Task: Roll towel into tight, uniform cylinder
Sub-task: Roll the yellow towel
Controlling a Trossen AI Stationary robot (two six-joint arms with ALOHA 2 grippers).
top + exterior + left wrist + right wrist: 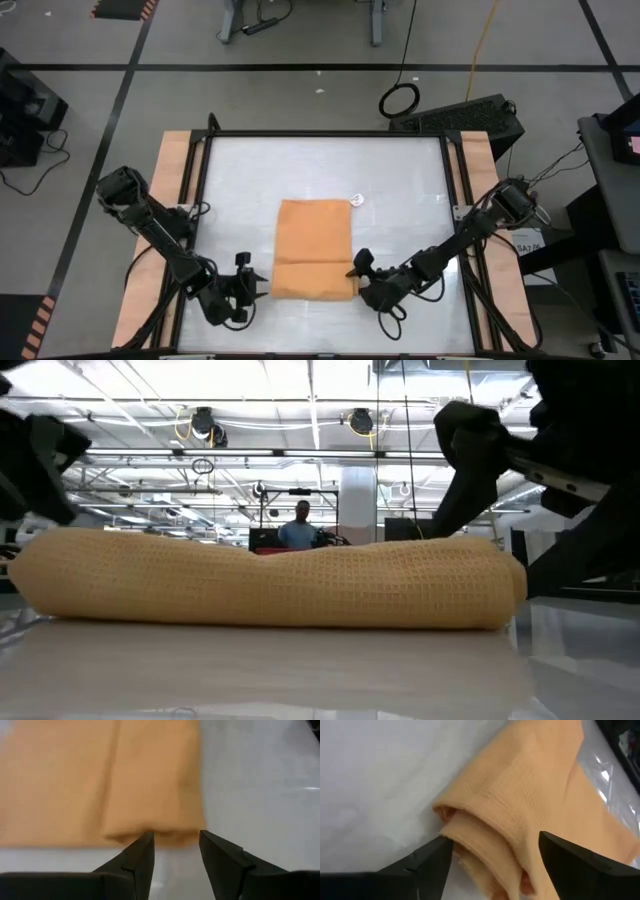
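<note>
Right gripper (356,272): at the near right end of the towel (313,248), fingers (427,862) spread wide apart and straddling the rolled end; in the right wrist view the layered fold of cloth lies between the two fingers, whether either finger presses on it cannot be told. Left gripper (246,281): just beside the near left end of the towel, fingers (137,860) apart with an open gap, tips at the cloth edge, nothing clamped between them; contact cannot be told. Towel: orange-tan cloth, lying on the white table (400,180) near its middle and toward the near edge, partly rolled; the near portion forms a thick roll running left to right, seen in the low view as a long, rounded bundle (270,582) resting on the table surface, and the far portion lies flat. A crease across the cloth marks where roll meets flat part. Small white tag (356,199): at the far right corner of the towel, on the table. Beyond the table, low view: a person (298,530) behind the roll, under a ceiling with lights. Around the table, high view: floor with cables and a dark box (470,115) past the far right corner.
</note>
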